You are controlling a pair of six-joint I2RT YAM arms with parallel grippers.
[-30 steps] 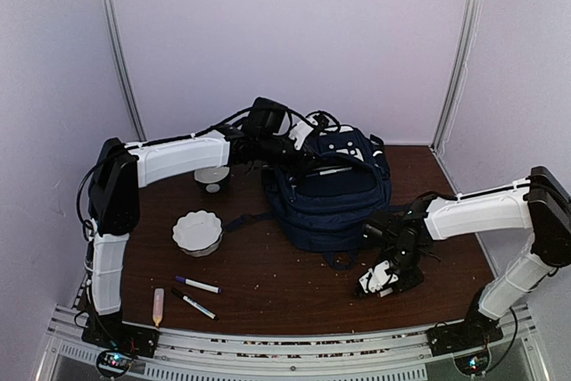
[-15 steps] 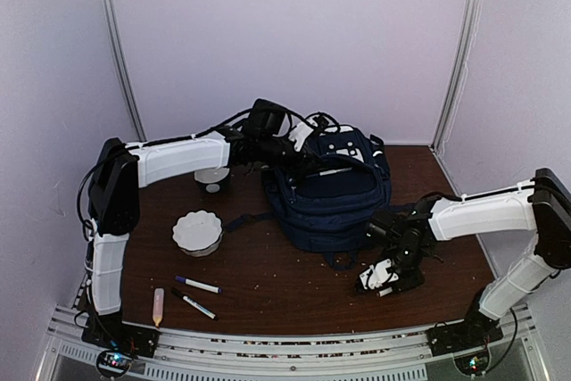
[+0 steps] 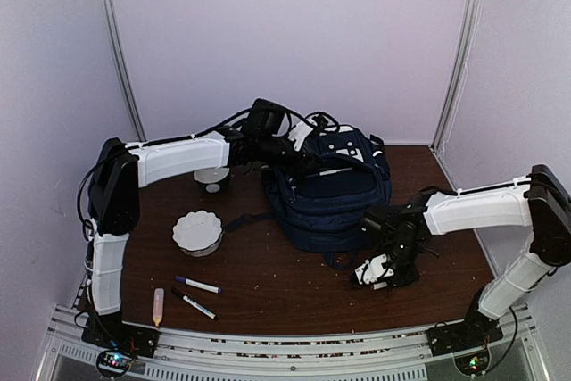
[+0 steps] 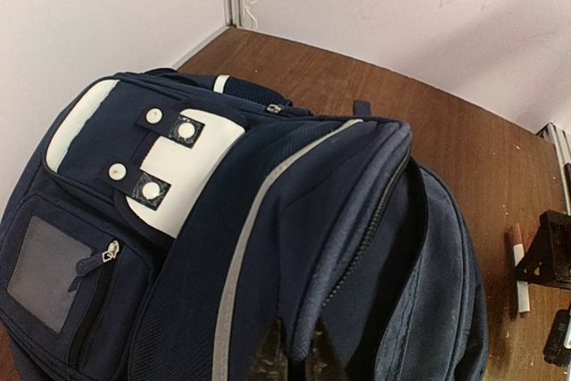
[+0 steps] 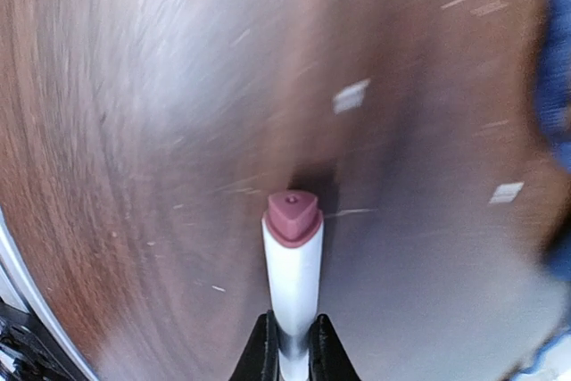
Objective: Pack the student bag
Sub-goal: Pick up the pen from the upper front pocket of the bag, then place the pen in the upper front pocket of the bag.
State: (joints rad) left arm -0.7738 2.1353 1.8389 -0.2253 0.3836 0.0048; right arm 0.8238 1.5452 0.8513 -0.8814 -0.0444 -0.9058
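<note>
Student bag [image 3: 332,195] is lying at the centre-back of the table [image 3: 277,278], with its white-patched front pocket at the far end. Its main zip is gaping open. The inside is showing only dark, so contents cannot be told. Left gripper [image 4: 294,359] is pinching the fabric lip of that opening, fingers together on it. Right gripper [image 5: 293,347] is sitting low over the table just front-right of the bag, clamping a white marker [image 5: 293,260] whose reddish cap is pointing away from the wrist; the tabletop in the right wrist view is blurring. White scalloped bowl [image 3: 197,231] is sitting left of the bag, apart from it, showing only white inside. Small round grey tin [image 3: 212,178] is sitting behind the bowl, by the left forearm; contents unclear. Blue-capped marker [image 3: 197,285], dark-tipped marker [image 3: 194,304] and pale tube [image 3: 158,306] are lying loose near the front-left edge.
</note>
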